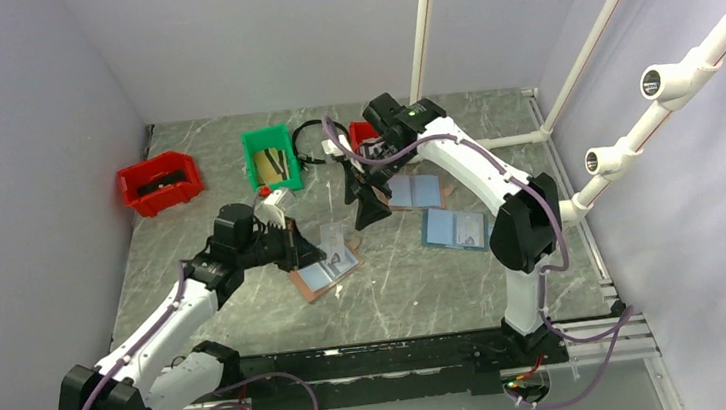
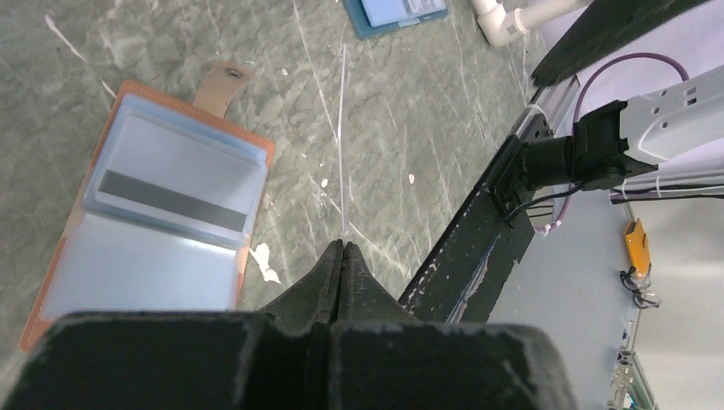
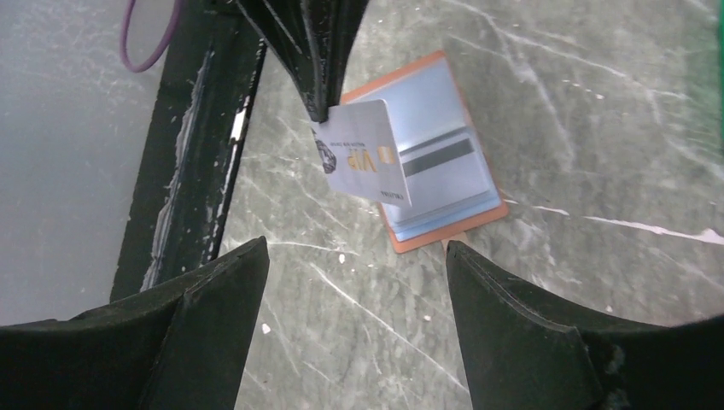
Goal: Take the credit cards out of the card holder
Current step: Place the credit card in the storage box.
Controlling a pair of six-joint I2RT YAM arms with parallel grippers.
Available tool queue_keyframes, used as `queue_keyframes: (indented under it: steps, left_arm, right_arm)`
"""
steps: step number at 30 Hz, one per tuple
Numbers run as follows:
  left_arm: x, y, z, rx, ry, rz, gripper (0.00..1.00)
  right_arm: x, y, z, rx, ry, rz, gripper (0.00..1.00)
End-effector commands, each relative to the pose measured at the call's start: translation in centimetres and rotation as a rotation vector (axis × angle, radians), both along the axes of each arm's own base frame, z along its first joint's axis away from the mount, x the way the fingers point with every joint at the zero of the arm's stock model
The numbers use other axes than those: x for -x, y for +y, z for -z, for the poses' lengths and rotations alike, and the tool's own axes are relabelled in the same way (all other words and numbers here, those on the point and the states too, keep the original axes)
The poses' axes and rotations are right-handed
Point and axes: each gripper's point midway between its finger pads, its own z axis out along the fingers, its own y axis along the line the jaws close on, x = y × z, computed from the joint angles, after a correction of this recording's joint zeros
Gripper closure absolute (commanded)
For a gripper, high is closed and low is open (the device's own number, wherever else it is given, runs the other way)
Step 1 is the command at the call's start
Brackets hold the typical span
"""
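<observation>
1. Over the middle of the table, the left end effector is clamped shut on a pale credit card marked VIP. It holds the card by one corner only, and from the left wrist the card shows edge-on as a thin line.
2. The right end effector hangs just beside it, jaws wide apart and holding nothing.
3. The card holder lies open and flat under the lifted card, brown cover down and pale blue pages up. We cannot tell how high above it the card hangs.
4. A second credit card, with a dark stripe, sits in a pocket, so we judge the task unfinished.
5. Risk: a corner pinch gives little hold. The card could swivel or slip out, and it would likely land back on the holder.
6. Risk: if the right end effector closes for a hand-over, a misaligned jaw could knock the card loose before it is gripped.
7. Risk: nothing pins the holder. Pulling the striped card could drag or fold it rather than free the card.
8. Around: a second open holder and a blue-covered holder lie near the right arm and are easy to mistake for the target.
9. A red bin and a green bin sit well apart at the back.
10. In the way: the two end effectors crowd the same patch above the holder, so we judge collision the nearest hazard.
</observation>
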Motion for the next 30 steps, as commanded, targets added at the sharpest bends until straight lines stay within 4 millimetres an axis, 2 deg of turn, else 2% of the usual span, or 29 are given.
queue_keyframes:
  steps: [1, 11, 15, 24, 27, 28, 30]
  left_arm:
    - [-1.2, -1.1, -2.4, 0.008, -0.134, 0.030, 1.00]
    - [-0.8, -3.0, -2.7, -0.002, -0.162, 0.095, 1.00]
    - [-0.9, -3.5, -3.0, 0.002, -0.169, 0.102, 1.00]
    - [-1.0, -3.8, -3.1, -0.006, -0.176, 0.104, 1.00]
    - [-1.1, -3.7, -3.2, -0.009, -0.182, 0.097, 1.00]
    - [-1.1, -3.7, -3.2, -0.011, -0.182, 0.094, 1.00]
    - [-1.3, -3.5, -3.1, -0.019, -0.182, 0.074, 1.00]
  right_arm:
    - [1.9, 0.3, 0.0, -0.029, 0.011, -0.119, 0.21]
    - [1.6, 1.0, 1.0, -0.010, 0.034, -0.097, 0.25]
    - [2.2, 1.1, 1.3, -0.006, 0.059, -0.110, 0.28]
    - [3.5, 1.1, 2.0, 0.007, 0.105, -0.136, 0.48]
    - [3.6, 1.1, 1.9, 0.005, 0.113, -0.143, 0.64]
    - [3.8, 1.1, 1.9, 0.004, 0.119, -0.149, 0.78]
    - [3.9, 1.1, 1.9, 0.004, 0.127, -0.157, 1.00]
